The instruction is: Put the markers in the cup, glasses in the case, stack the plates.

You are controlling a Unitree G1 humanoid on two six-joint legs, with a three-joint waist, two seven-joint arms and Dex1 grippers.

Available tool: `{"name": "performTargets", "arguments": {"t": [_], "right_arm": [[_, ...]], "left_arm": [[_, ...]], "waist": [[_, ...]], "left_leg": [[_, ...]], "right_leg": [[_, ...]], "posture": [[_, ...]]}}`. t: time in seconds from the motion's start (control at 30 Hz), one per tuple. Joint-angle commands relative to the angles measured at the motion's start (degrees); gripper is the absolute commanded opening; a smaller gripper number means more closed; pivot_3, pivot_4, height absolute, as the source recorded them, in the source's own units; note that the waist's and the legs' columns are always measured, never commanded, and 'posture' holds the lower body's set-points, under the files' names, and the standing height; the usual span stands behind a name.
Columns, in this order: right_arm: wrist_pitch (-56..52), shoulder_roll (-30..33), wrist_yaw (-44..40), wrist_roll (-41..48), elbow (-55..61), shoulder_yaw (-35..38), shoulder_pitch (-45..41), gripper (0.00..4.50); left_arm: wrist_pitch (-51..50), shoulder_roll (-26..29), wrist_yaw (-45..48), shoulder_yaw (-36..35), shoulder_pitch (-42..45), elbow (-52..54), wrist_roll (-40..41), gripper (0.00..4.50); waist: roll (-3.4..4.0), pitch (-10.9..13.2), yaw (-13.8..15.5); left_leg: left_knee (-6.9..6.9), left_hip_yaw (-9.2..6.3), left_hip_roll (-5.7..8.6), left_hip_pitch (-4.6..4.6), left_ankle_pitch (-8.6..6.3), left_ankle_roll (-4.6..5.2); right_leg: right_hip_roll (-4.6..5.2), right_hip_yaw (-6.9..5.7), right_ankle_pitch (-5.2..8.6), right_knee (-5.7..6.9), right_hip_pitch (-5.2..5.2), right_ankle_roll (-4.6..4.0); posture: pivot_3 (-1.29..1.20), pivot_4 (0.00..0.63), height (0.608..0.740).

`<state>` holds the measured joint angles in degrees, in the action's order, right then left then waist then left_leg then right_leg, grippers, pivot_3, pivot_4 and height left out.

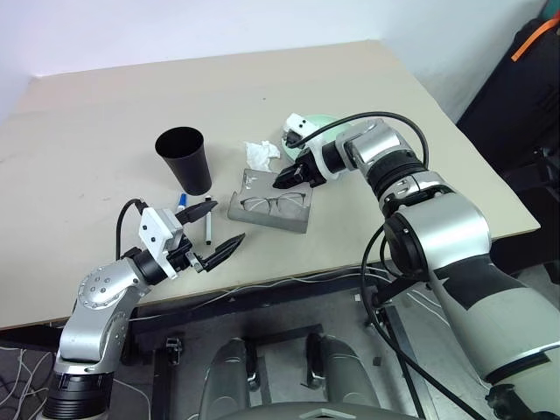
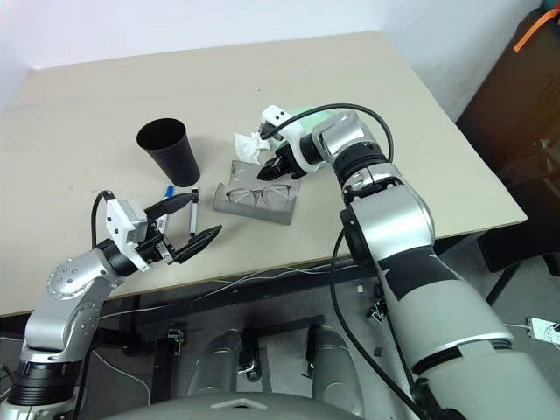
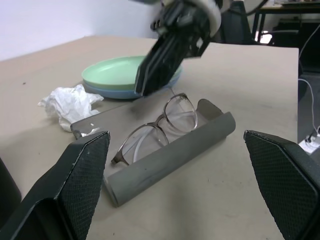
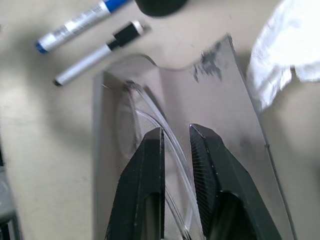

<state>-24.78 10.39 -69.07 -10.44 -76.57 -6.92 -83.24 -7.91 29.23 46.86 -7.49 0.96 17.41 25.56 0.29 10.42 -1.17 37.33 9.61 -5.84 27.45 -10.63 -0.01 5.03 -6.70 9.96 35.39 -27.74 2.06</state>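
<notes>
Right gripper [image 1: 284,181] is hovering with fingers narrowed, gripping nothing I can confirm, at the two o'clock end of the glasses [image 1: 273,205]. I am seeing them lying in the open case [image 1: 271,217], long axis nine-to-three. Left gripper [image 1: 219,233] is waiting wide between eight and nine o'clock, farther off. No legible writing.

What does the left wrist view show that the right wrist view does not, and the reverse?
Left wrist view alone: the stacked plates, mint green on light blue, and the right gripper seen from outside, above the open case.

Right wrist view alone: the two markers lying on the table, blue-capped and black-capped, and the base of the black cup.

Both: the glasses lying in the open grey case, with the crumpled white tissue beside it.
</notes>
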Motion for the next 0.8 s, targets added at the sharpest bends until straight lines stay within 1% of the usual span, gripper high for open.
{"name": "performTargets", "arguments": {"t": [0.03, 0.1, 0.23, 0.4, 0.53, 0.6, 0.67, 0.8], "right_arm": [[1.3, 0.8, 2.2, -0.2, 1.1, -0.1, 0.0, 0.82], [0.5, 0.9, 0.8, -0.8, 1.1, -1.0, 0.3, 0.82], [-0.8, 0.8, -5.7, -1.0, 1.8, -2.6, 0.2, 0.82], [-1.1, 0.6, -9.0, -1.8, 2.9, -4.6, 1.1, 0.82], [-1.0, 0.5, -6.6, -0.7, 3.6, -3.6, 1.1, 0.82], [-1.2, 0.9, -3.6, 0.4, 3.5, -2.0, 0.3, 0.82], [0.6, 1.8, -1.2, 1.5, 4.0, -0.4, -0.3, 0.82], [6.4, 3.5, 0.3, 5.7, 7.1, 3.9, 0.0, 0.82]], "left_arm": [[1.7, 0.2, 0.9, 0.0, 0.9, -0.6, 0.1, 4.50], [2.2, 0.2, 1.3, 0.0, 0.8, -1.2, -0.1, 4.50], [3.0, 0.1, 1.9, 0.0, 0.7, -2.1, -0.3, 4.50], [3.9, -0.1, 2.1, 0.8, 0.9, -2.8, -1.0, 4.50], [4.2, -0.3, 2.2, 1.1, 1.1, -3.2, -1.1, 4.50], [4.2, -0.3, 2.2, 1.1, 1.2, -3.3, -1.0, 4.50], [4.2, -0.3, 2.1, 1.1, 1.3, -3.2, -0.9, 4.50], [4.1, -0.3, 2.0, 1.0, 1.0, -2.8, -0.7, 4.50]], "waist": [[0.00, 0.0, 0.0], [0.00, 0.0, 0.0], [0.00, 0.0, 0.0], [0.00, 0.0, 0.0], [0.00, 0.0, 0.0], [0.00, 0.0, 0.0], [0.00, 0.0, 0.0], [0.00, 0.0, 0.1]], "left_leg": [[0.01, 0.00, 0.00, 0.00, 0.00, -0.01], [0.01, 0.00, 0.00, 0.00, 0.01, -0.01], [0.02, -0.03, 0.00, 0.00, 0.01, -0.01], [0.03, -0.04, 0.00, -0.01, 0.01, -0.01], [0.03, -0.05, 0.00, -0.01, 0.01, -0.01], [0.04, -0.05, 0.00, -0.01, 0.01, -0.01], [0.03, -0.08, 0.00, -0.01, 0.01, -0.01], [0.03, -0.07, 0.00, 0.00, 0.01, -0.01]], "right_leg": [[0.00, 0.00, 0.00, 0.02, 0.00, 0.00], [0.00, 0.00, 0.00, 0.04, -0.01, 0.00], [0.00, 0.00, 0.00, 0.05, 0.00, 0.00], [0.00, 0.00, 0.00, 0.07, -0.01, 0.00], [0.01, 0.00, 0.00, 0.08, 0.00, 0.00], [0.01, 0.00, 0.00, 0.08, -0.01, 0.00], [0.01, 0.00, 0.00, 0.08, -0.01, -0.01], [0.01, 0.00, 0.00, 0.07, 0.00, 0.00]], "posture": [[0.00, 0.150, 0.701], [0.00, 0.150, 0.701], [0.00, 0.150, 0.701], [0.00, 0.150, 0.701], [0.00, 0.150, 0.701], [0.00, 0.150, 0.701], [0.00, 0.150, 0.701], [0.00, 0.150, 0.701]]}}
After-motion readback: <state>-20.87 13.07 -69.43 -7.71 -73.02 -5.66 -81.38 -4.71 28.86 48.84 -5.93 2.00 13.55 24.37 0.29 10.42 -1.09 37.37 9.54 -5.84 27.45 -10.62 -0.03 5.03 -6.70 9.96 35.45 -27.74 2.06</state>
